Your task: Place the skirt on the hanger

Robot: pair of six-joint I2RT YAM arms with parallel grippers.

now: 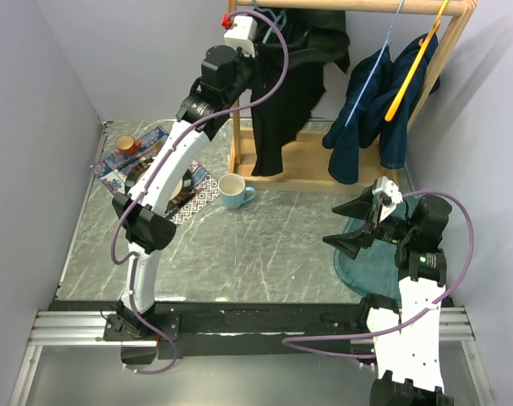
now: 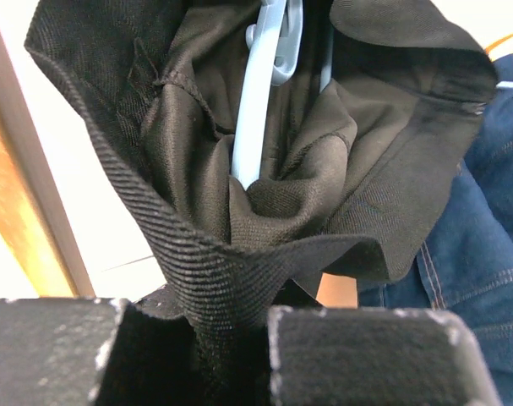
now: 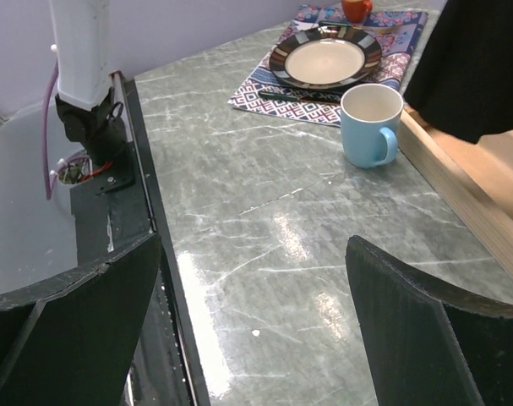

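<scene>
The black skirt [image 1: 286, 85] hangs from the wooden rack's top rail [image 1: 357, 7] at the back. My left gripper [image 1: 254, 68] is raised beside it and is shut on the skirt's waistband [image 2: 207, 279]. A pale blue hanger [image 2: 258, 110] sits inside the skirt's opening, its arm running down into the folds. My right gripper [image 1: 349, 227] is open and empty, well above the table's right side; in the right wrist view its fingers [image 3: 425, 338] stand wide apart above bare table.
A blue denim garment [image 1: 370, 106] hangs on the rack's right, with a blue hanger and an orange hanger [image 1: 412, 63]. A blue mug [image 1: 232, 192] stands by the rack's wooden base [image 1: 311, 165]. A plate on a patterned mat [image 1: 193, 190] lies behind the left arm.
</scene>
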